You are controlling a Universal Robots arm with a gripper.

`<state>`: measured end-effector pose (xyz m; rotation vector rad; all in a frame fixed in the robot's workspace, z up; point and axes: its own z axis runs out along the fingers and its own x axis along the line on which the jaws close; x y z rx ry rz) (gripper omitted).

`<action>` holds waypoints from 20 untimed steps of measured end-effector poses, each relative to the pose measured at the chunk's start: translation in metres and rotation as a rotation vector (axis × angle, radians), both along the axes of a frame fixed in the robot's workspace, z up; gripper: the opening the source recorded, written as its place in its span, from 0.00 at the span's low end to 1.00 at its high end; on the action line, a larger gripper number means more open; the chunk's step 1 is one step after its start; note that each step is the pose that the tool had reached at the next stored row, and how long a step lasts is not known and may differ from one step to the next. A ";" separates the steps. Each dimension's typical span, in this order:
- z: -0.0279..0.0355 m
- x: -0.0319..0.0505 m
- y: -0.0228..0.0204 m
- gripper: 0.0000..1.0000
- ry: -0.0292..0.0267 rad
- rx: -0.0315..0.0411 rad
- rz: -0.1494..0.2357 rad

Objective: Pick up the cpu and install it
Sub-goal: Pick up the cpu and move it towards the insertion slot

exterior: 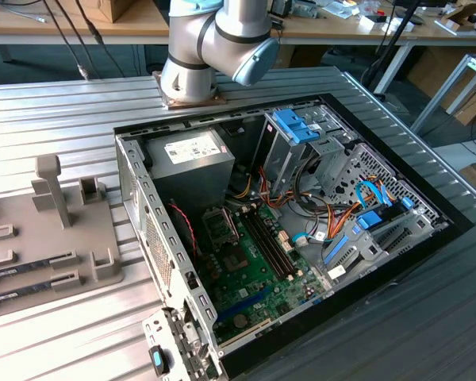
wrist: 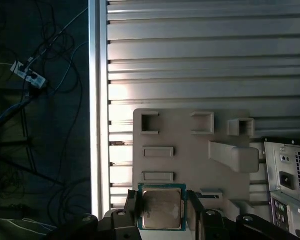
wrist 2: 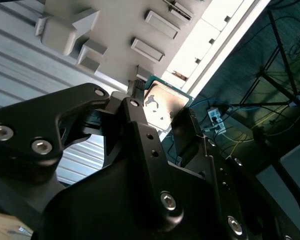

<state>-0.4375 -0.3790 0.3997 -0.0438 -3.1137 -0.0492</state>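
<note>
Two black fingers (wrist: 131, 210) of the gripper (wrist: 162, 207) are closed on the cpu (wrist: 161, 210), a thin square chip with a pale silvery metal top and a blue-green rim. They pinch it by two opposite edges. In both wrist views the metal top faces back toward the wrist, so the underside appears to look away, down at the flat grey plastic tray (wrist: 190, 150) with its rectangular pockets. The chip seems to hang clear above that tray rather than rest in it.

In the exterior view the tray (exterior: 32, 230) lies on the ribbed aluminium table (exterior: 63, 119) at the exterior view's left. The open black computer case (exterior: 135, 182) stands just beside it to the right. The dark square socket (exterior: 220, 228) sits on the green motherboard (exterior: 254, 266), well apart from the tray, past the case's near wall. The chip is square, so only its turn about the vertical matters.
</note>
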 end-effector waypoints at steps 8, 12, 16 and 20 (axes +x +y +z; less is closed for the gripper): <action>0.0075 0.0000 0.0000 0.47 -0.0001 0.0019 0.000; 0.0117 0.0000 0.0000 0.47 0.0000 0.0025 0.000; 0.0168 0.0000 0.0000 0.47 -0.0001 0.0037 0.000; 0.0198 0.0000 0.0000 0.47 0.0000 0.0043 0.000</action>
